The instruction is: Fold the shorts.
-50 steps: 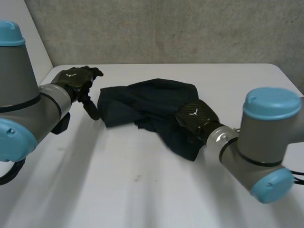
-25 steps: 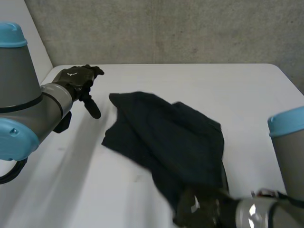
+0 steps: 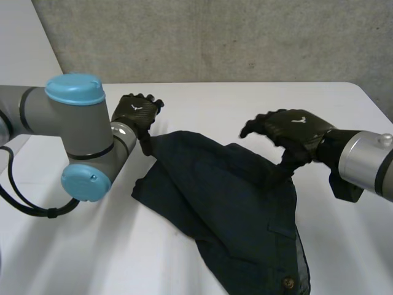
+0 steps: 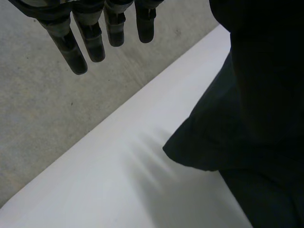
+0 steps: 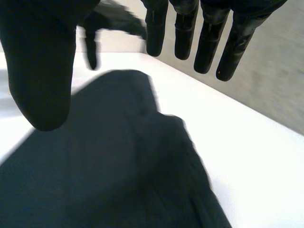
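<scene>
The dark navy shorts [image 3: 227,203] lie spread slantwise across the white table [image 3: 86,246], with the buttoned waistband [image 3: 285,283] at the near edge. My left hand [image 3: 136,114] is open at the shorts' far left corner, its thumb down by the cloth edge. In the left wrist view its straight fingers [image 4: 95,42] hang over bare table beside the shorts [image 4: 256,142]. My right hand [image 3: 295,129] hovers open over the shorts' right edge, thumb pointing down at the cloth. Its own view shows spread fingers [image 5: 209,42] above the shorts [image 5: 109,166], holding nothing.
A grey concrete wall [image 3: 215,37] runs behind the table's far edge. Bare table lies to the left and front left of the shorts and to the far right. My left hand [image 5: 114,16] appears beyond the shorts in the right wrist view.
My right hand dragged the shorts toward the near edge, let go and rose over their right edge. My left arm swung in to the far left corner. The shorts now lie spread out.
</scene>
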Controlling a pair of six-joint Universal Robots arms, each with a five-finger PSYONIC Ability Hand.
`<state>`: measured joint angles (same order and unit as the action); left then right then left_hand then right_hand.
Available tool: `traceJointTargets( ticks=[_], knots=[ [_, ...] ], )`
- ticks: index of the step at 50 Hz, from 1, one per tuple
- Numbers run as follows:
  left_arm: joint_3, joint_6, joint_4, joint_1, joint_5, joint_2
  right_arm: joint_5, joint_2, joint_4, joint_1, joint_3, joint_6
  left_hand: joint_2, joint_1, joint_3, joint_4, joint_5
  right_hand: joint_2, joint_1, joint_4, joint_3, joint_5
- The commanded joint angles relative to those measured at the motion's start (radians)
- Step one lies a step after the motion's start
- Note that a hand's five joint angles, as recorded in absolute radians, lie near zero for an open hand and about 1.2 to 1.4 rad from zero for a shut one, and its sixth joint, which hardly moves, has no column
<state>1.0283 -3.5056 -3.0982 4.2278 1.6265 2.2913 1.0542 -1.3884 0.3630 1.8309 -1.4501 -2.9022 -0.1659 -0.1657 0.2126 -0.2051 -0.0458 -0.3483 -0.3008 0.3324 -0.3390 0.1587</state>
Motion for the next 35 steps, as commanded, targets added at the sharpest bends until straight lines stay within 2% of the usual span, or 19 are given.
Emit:
traceJointTargets(
  ticks=[1, 2, 5, 12, 21, 22, 23, 27, 28, 30, 33, 35],
  knots=[
    [-0.063, -0.007, 0.006, 0.006, 0.0, 0.071, 0.225, 0.158, -0.044, -0.006, 0.048, -0.006, -0.036, -0.036, -0.011, 0.003, 0.019, 0.008, -0.04, 0.008, -0.001, 0.007],
    [-0.082, -0.007, 0.006, 0.006, -0.002, 0.089, 0.265, 0.199, -0.062, -0.004, 0.062, -0.011, -0.036, -0.036, -0.011, 0.003, 0.019, 0.008, -0.04, 0.008, -0.001, 0.007],
    [-0.102, -0.007, 0.009, 0.001, -0.01, 0.114, 0.297, 0.258, -0.094, 0.008, 0.077, -0.019, -0.039, -0.039, -0.008, 0.0, 0.016, 0.005, -0.042, 0.011, -0.004, 0.01],
    [-0.113, -0.007, 0.046, 0.001, -0.086, 0.148, 0.299, 0.379, -0.136, 0.039, 0.114, -0.038, -0.097, -0.097, 0.051, -0.058, -0.043, -0.015, -0.063, 0.031, -0.025, 0.031],
    [-0.145, -0.009, 0.052, 0.006, -0.08, 0.191, 0.293, 0.46, -0.144, 0.076, 0.177, -0.107, -0.385, -0.385, 0.338, -0.346, -0.33, -0.118, -0.166, 0.134, -0.127, 0.133],
    [-0.145, -0.009, 0.053, 0.006, -0.08, 0.192, 0.293, 0.463, -0.144, 0.08, 0.18, -0.111, -0.429, -0.429, 0.382, -0.39, -0.374, -0.171, -0.218, 0.187, -0.18, 0.186],
    [-0.145, -0.01, 0.055, 0.006, -0.08, 0.194, 0.293, 0.466, -0.142, 0.088, 0.182, -0.112, -0.484, -0.485, 0.438, -0.445, -0.43, -0.398, -0.445, 0.414, -0.407, 0.413],
    [-0.145, -0.02, 0.064, 0.004, -0.079, 0.195, 0.293, 0.451, -0.145, 0.091, 0.185, -0.111, -0.954, -0.954, 0.907, -0.915, -0.9, -1.046, -1.094, 1.062, -1.056, 1.061],
    [-0.143, -0.026, 0.07, 0.0, -0.076, 0.194, 0.293, 0.442, -0.145, 0.091, 0.188, -0.104, -1.106, -1.106, 1.059, -1.067, -1.051, -1.048, -1.095, 1.064, -1.057, 1.063],
    [-0.14, -0.03, 0.078, -0.003, -0.071, 0.189, 0.299, 0.418, -0.145, 0.093, 0.195, -0.092, -1.23, -1.23, 1.183, -1.191, -1.175, -1.048, -1.095, 1.064, -1.057, 1.063],
    [-0.132, -0.038, 0.096, -0.014, -0.039, 0.145, 0.306, 0.335, -0.148, 0.088, 0.208, -0.065, -1.23, -1.231, 1.184, -1.191, -1.176, -1.048, -1.095, 1.064, -1.057, 1.063],
    [-0.123, -0.039, 0.111, -0.02, -0.004, 0.049, 0.306, 0.266, -0.15, 0.091, 0.214, -0.023, -1.23, -1.231, 1.184, -1.191, -1.176, -1.048, -1.095, 1.064, -1.057, 1.063]
  ],
)
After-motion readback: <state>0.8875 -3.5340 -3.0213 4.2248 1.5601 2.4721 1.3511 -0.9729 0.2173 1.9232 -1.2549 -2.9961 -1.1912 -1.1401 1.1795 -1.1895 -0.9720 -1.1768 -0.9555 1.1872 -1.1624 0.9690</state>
